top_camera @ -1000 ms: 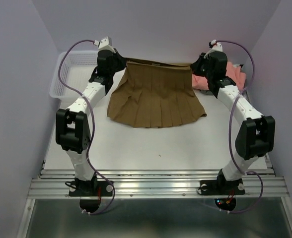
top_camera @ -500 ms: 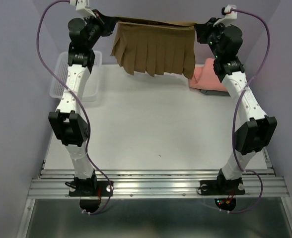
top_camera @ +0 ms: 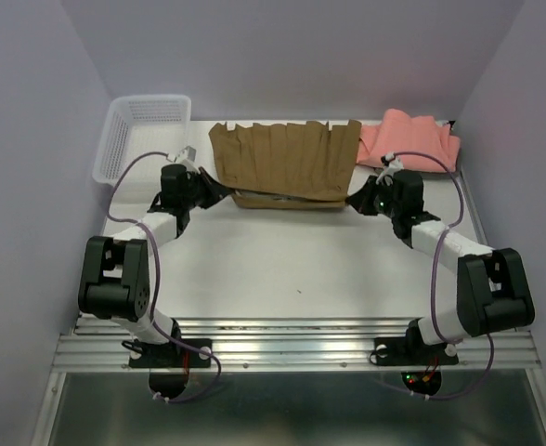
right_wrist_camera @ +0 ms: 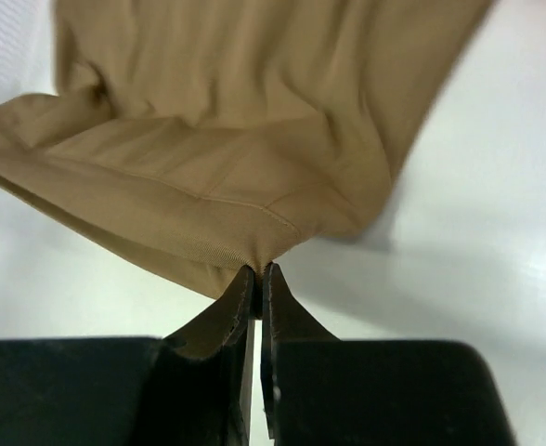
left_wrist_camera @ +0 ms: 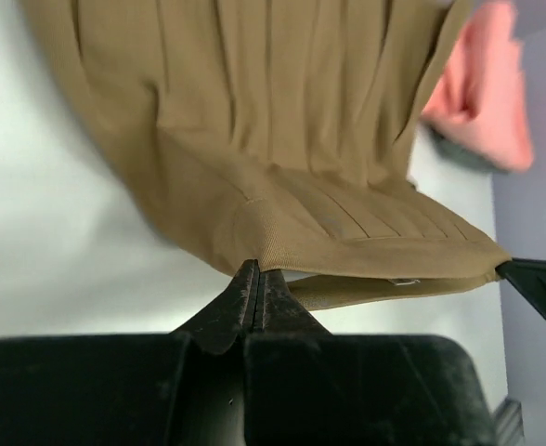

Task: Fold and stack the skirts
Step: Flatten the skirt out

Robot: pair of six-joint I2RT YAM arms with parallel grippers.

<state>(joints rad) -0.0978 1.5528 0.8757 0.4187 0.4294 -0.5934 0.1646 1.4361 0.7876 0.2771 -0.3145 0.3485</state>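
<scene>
2 arms are seen, the left arm (top_camera: 152,228) and the right arm (top_camera: 440,243), each built of white tubes joined by big black blocks. A thin purple cable (top_camera: 434,288) is looped along each one. Flat black fingers (left_wrist_camera: 227,316) are seen at the tips, and black feet (top_camera: 166,355) at the bottom.
</scene>
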